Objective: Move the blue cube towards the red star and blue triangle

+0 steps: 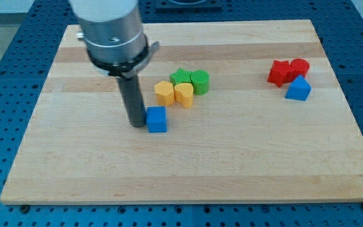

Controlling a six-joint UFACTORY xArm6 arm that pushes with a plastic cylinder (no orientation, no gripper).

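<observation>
The blue cube (157, 119) lies left of the board's middle. My tip (136, 124) stands right at its left side, touching or nearly touching it. The red star (278, 72) lies at the view's upper right, with the blue triangle (299, 89) just below and right of it. They are far to the right of the cube.
A red cylinder (300, 67) sits beside the red star. Up and right of the cube is a cluster: a yellow hexagon (164, 93), a yellow heart (184, 94), a green star (181, 77) and a green cylinder (200, 82). The wooden board (188, 170) rests on a blue perforated table.
</observation>
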